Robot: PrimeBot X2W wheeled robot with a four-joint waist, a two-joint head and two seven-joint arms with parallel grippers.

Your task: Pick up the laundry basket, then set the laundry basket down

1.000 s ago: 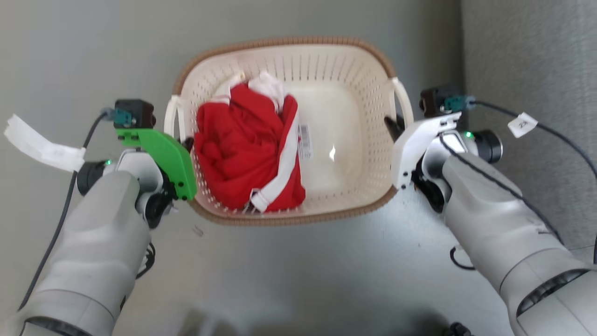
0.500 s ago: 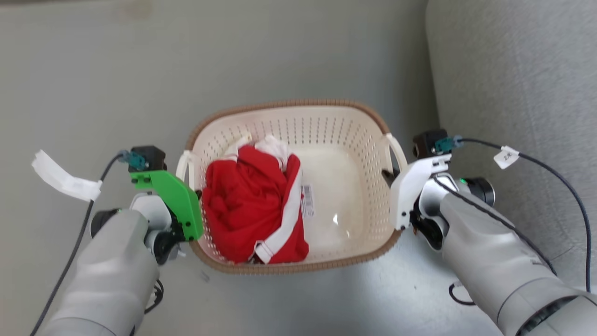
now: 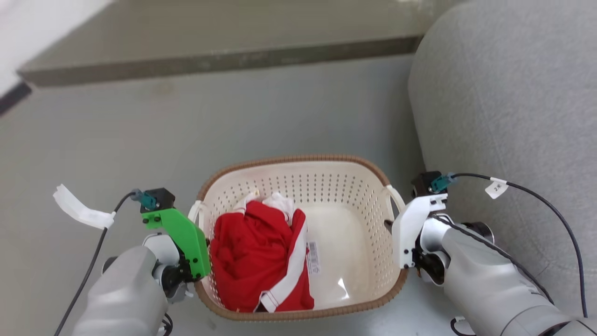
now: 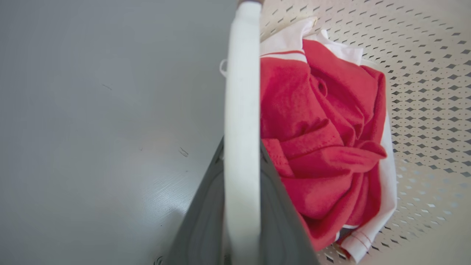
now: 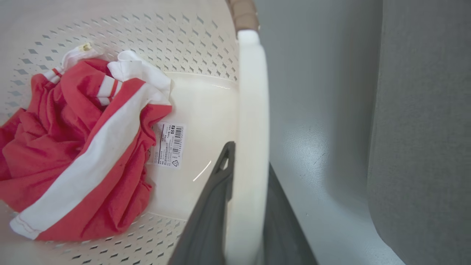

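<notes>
The laundry basket (image 3: 326, 186), cream and perforated with a brown rim, is between my arms low in the head view. A crumpled red and white garment (image 3: 254, 256) lies in its left half, beside a barcode sticker (image 3: 313, 257). My left gripper (image 3: 198, 233) is shut on the left white loop handle (image 4: 241, 92), with a dark finger (image 4: 206, 213) on each side of it. The right loop handle (image 5: 252, 92) is clamped in my right gripper (image 3: 389, 226), its fingers (image 5: 213, 206) either side. Whether the basket touches the floor I cannot tell.
A grey upholstered sofa (image 3: 503, 93) stands close on the right, almost against my right arm. A low dark-edged ledge (image 3: 210, 60) runs across the back. Grey floor (image 3: 233, 121) stretches ahead and to the left. Tagged cables (image 3: 79, 212) trail from both wrists.
The head camera has moved: basket and grippers now sit lower and smaller in the picture, and the ledge and more sofa have come into view. Both grippers have stayed on the handles.
</notes>
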